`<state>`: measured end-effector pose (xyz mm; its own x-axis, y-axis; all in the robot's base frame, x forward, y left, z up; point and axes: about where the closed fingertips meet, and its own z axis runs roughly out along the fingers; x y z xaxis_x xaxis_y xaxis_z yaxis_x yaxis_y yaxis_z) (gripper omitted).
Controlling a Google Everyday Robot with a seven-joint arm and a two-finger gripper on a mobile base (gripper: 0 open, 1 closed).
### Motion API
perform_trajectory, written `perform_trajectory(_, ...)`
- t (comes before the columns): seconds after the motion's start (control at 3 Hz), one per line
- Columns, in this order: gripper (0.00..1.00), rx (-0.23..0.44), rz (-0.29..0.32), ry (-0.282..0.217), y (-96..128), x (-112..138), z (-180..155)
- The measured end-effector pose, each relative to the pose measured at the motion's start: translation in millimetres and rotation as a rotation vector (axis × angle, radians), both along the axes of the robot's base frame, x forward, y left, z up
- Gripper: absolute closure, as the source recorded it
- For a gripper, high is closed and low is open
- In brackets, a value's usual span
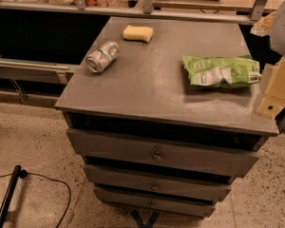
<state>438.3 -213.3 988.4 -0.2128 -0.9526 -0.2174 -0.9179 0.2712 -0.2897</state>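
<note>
My gripper [274, 91] shows as cream-coloured parts at the right edge of the camera view, over the right rim of a grey drawer cabinet [147, 87]. Nearest to it is a crumpled green chip bag [221, 71], lying flat on the cabinet top just left of the gripper. They look apart, and the gripper holds nothing that I can see. A silver drink can [102, 57] lies on its side near the left edge. A yellow sponge [137, 33] rests at the back of the top.
The cabinet has three drawers with small knobs; a dark gap shows above the top drawer [156, 153]. Behind it run a metal rail and glass panel [147, 1]. A black pole [7, 196] and cable [47, 179] lie on the speckled floor at the lower left.
</note>
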Motion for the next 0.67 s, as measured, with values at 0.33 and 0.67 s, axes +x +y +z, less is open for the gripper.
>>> perform_trajectory(0.33,0.0,0.0,0.0,0.0,0.0,0.0,0.1)
perform_trajectory(0.67,0.0,0.049,-0.026,-0.011,0.2,1.4,3.4)
